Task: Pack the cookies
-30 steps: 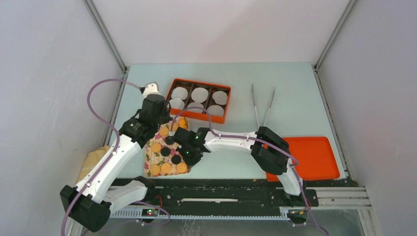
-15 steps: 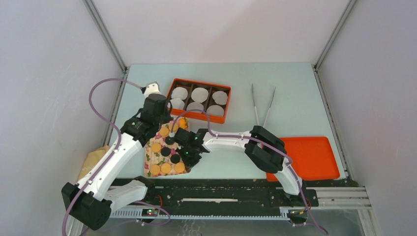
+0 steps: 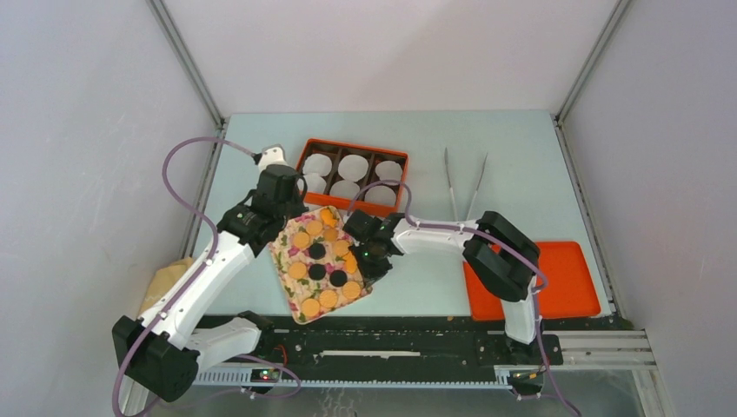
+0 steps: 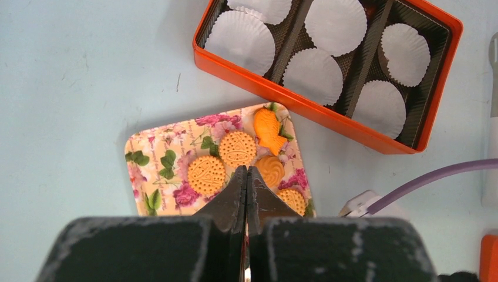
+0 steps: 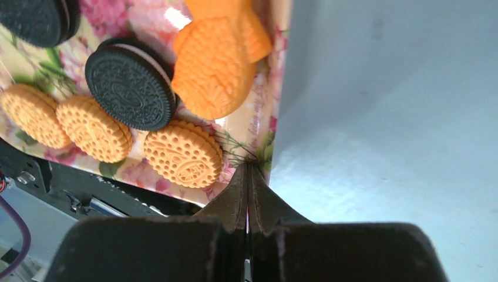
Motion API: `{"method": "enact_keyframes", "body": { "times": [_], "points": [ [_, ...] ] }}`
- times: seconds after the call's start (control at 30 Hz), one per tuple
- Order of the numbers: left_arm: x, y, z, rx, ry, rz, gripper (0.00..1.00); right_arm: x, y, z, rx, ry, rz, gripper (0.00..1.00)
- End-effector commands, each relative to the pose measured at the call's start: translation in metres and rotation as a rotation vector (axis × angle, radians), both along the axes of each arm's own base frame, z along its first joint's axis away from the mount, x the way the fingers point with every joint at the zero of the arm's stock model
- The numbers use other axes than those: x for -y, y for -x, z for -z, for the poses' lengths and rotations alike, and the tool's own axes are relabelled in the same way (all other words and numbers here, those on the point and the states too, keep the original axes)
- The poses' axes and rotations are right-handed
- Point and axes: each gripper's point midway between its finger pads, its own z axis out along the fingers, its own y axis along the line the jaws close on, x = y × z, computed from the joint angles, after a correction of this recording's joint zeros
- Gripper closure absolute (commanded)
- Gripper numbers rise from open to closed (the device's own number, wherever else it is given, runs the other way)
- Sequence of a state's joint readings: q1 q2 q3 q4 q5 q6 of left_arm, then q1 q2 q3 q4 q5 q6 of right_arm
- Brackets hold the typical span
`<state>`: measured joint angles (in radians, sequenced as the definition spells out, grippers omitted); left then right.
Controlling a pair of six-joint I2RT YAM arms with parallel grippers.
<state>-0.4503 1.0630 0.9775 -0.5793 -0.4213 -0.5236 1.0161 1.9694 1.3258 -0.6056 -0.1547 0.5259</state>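
The cookies lie on a floral tray (image 3: 282, 254): several golden-orange cookies (image 3: 301, 241) and a few black ones (image 3: 317, 251). The right wrist view shows a golden cookie (image 5: 183, 154), a black cookie (image 5: 130, 83) and a fish-shaped one (image 5: 218, 61). My right gripper (image 3: 365, 271) (image 5: 249, 168) is shut on the tray's right rim (image 5: 271, 88) near a corner, and that edge is raised off the table. My left gripper (image 3: 294, 219) (image 4: 246, 171) is shut and hovers over the tray's far cookies (image 4: 207, 174), holding nothing that I can see.
An orange box (image 3: 348, 205) (image 4: 329, 117) with white paper cups (image 4: 244, 41) stands just beyond the tray. Metal tongs (image 3: 463, 187) lie at the back right. An orange lid (image 3: 556, 278) lies at the right, a tan object (image 3: 169, 278) at the left edge.
The floral tray has slid to the right and turned, carried by my right gripper as the right arm drew back. My left gripper stayed shut and shifted only slightly.
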Motion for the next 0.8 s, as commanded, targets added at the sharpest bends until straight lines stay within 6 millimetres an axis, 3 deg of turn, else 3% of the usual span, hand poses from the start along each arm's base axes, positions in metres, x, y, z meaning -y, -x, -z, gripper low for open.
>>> {"method": "enact_keyframes", "body": {
  "times": [0.0, 0.17, 0.4, 0.63, 0.77],
  "points": [
    [0.002, -0.005, -0.001, 0.025, 0.018, -0.004, 1.0, 0.089, -0.026, 0.03, 0.035, 0.287, 0.112, 1.0],
    [0.005, -0.006, 0.0, 0.022, 0.028, 0.003, 1.0, 0.121, -0.058, 0.022, 0.058, 0.308, 0.211, 1.0],
    [0.012, -0.009, 0.005, 0.011, 0.047, 0.023, 1.0, 0.144, -0.105, 0.016, 0.07, 0.243, 0.331, 1.0],
    [0.019, -0.017, 0.022, -0.021, 0.043, 0.032, 1.0, 0.149, -0.154, 0.007, 0.118, 0.21, 0.383, 1.0],
    [0.026, -0.028, 0.043, -0.046, 0.031, 0.045, 1.0, 0.147, -0.181, -0.001, 0.145, 0.189, 0.404, 1.0]
  ]
}}
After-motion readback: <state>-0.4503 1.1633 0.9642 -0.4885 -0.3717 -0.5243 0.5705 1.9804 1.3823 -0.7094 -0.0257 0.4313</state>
